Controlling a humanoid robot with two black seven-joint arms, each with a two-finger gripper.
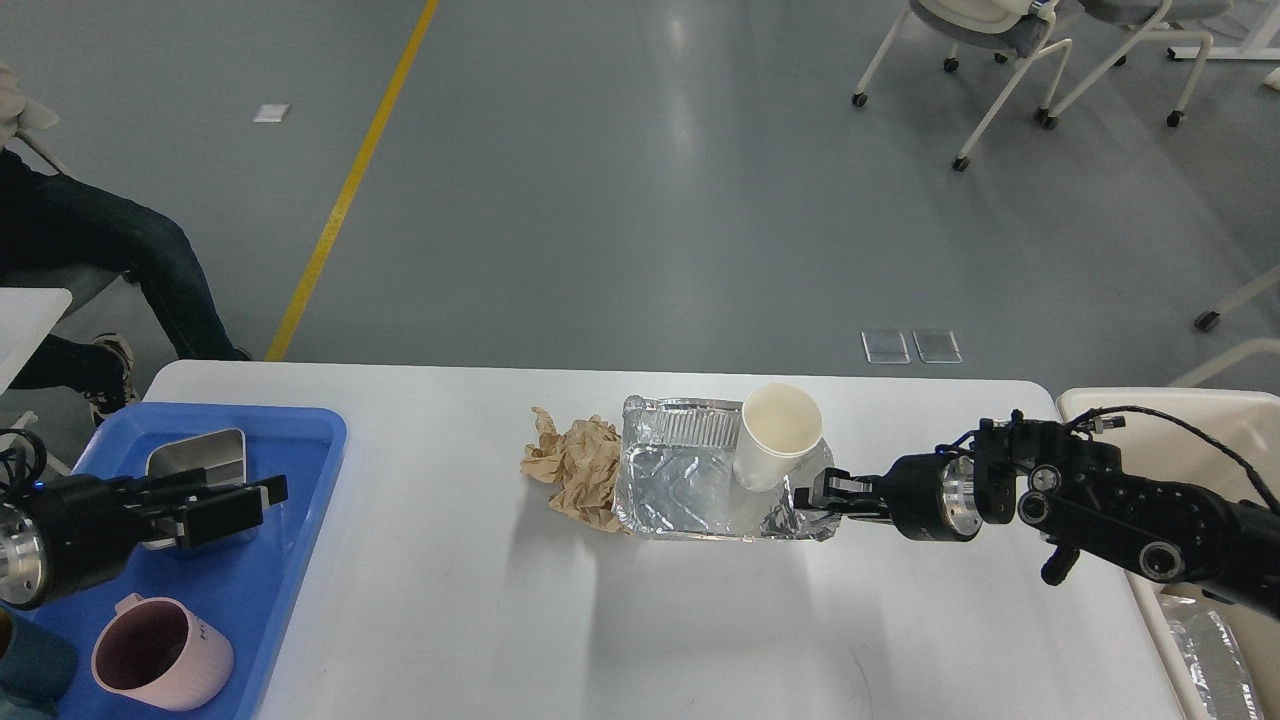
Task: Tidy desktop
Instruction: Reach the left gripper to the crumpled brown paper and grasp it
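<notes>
A crumpled foil tray (680, 490) is held up over the white desktop's middle back. A white paper cup (775, 435) stands in the tray's right part, leaning a little. Crumpled brown paper (575, 470) lies against the tray's left side. My right gripper (815, 496) reaches in from the right and is shut on the foil tray's right front corner. My left gripper (245, 500) hangs well above the blue tray (300, 440) at the left, open and empty, partly covering a steel container (215, 450).
The blue tray also holds a pink mug (160, 655) and a teal object (30, 670). A cream bin (1180, 410) with foil in it (1210, 660) stands at the table's right edge. A seated person (90, 240) is at far left. Chairs (1000, 40) stand far back right.
</notes>
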